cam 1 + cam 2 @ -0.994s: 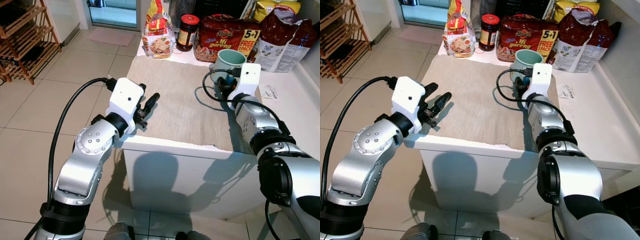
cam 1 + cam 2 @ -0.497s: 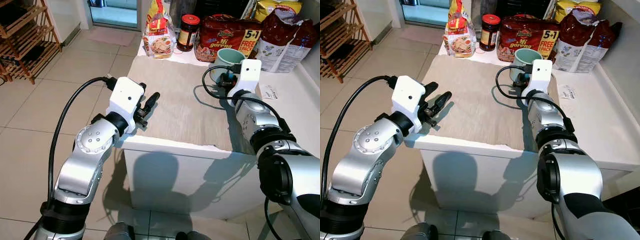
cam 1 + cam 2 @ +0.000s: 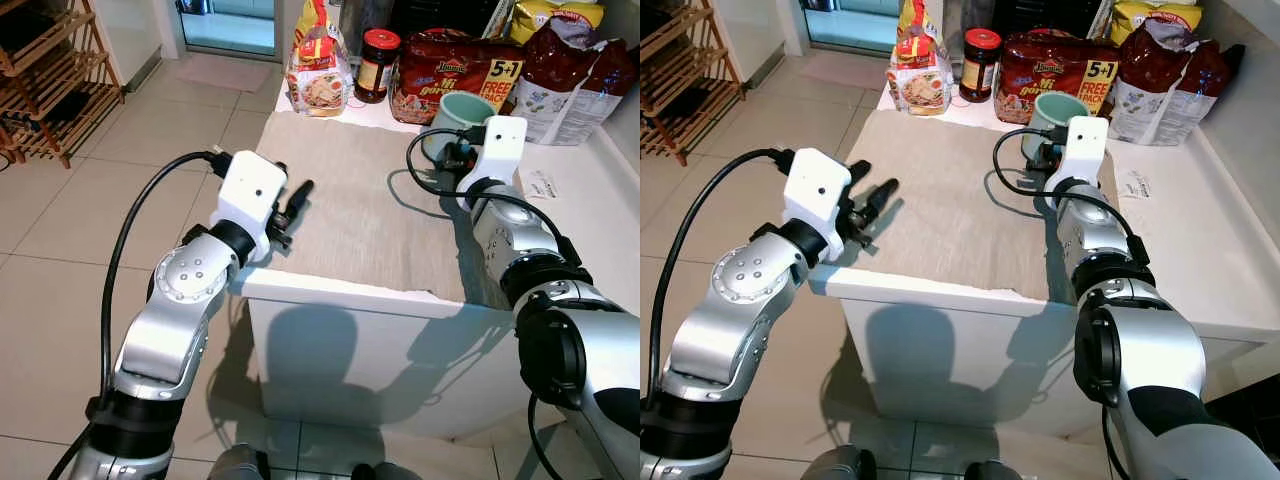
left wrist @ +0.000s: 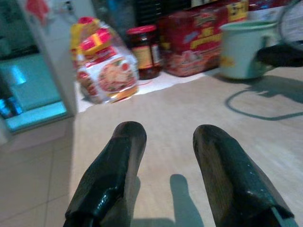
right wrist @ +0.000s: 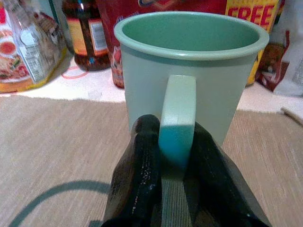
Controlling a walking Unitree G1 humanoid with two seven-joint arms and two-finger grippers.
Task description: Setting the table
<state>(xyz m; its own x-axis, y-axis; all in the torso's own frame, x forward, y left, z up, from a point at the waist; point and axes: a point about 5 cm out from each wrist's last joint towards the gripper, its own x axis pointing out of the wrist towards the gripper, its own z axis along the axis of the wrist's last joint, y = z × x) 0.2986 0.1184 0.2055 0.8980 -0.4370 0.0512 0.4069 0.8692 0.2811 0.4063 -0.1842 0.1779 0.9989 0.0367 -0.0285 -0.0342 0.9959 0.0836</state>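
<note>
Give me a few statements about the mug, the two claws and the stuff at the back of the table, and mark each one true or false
1. The right claw is shut on the handle of the green mug. True.
2. The mug lies on its side. False: it stands upright, open end up.
3. The left claw holds a spoon. False: its fingers are apart and hold nothing, above the beige placemat.
4. A dark jar with a red lid stands at the table's far edge, beside a noodle packet. True.
5. The mug is full of coffee. False: its inside looks empty.
</note>
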